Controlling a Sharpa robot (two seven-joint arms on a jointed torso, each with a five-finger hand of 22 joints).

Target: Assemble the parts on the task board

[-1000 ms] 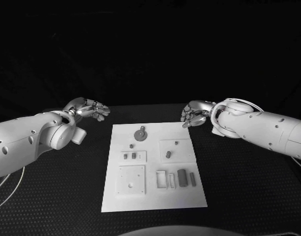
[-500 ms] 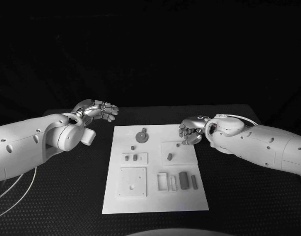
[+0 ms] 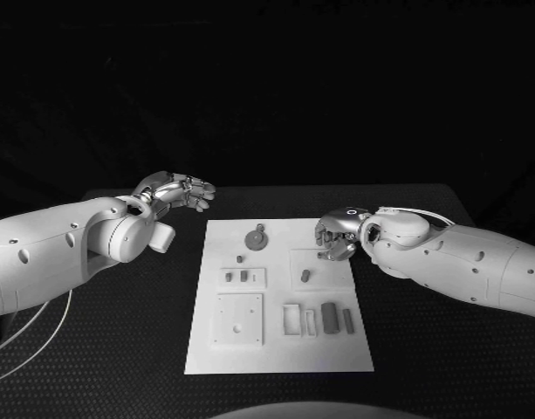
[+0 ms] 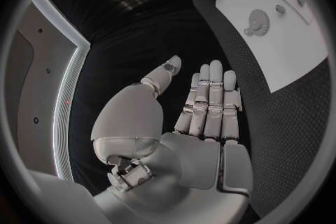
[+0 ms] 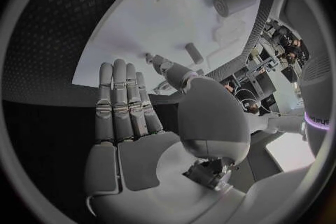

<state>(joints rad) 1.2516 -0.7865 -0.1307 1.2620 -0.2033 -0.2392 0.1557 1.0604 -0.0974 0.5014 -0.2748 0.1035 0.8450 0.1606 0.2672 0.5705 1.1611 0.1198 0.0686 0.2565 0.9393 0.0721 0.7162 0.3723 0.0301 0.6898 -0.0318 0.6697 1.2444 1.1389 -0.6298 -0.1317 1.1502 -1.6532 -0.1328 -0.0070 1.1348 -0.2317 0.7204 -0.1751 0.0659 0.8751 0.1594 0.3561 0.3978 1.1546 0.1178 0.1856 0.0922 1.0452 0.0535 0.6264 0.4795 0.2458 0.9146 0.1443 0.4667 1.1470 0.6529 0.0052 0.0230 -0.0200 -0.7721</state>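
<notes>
Several small grey parts [image 3: 327,317] lie loose on the white task board [image 3: 280,349], which sits flat in the middle of the black counter [image 3: 443,349]; only two small pegs look seated yet, so assembly seems barely begun. Over the board's far right corner hangs the right hand [image 3: 337,234], fingers bent and together, holding nothing, likely poised to pick. Beyond the board's far left corner, the left hand [image 3: 181,192] waits empty, fingers extended.
</notes>
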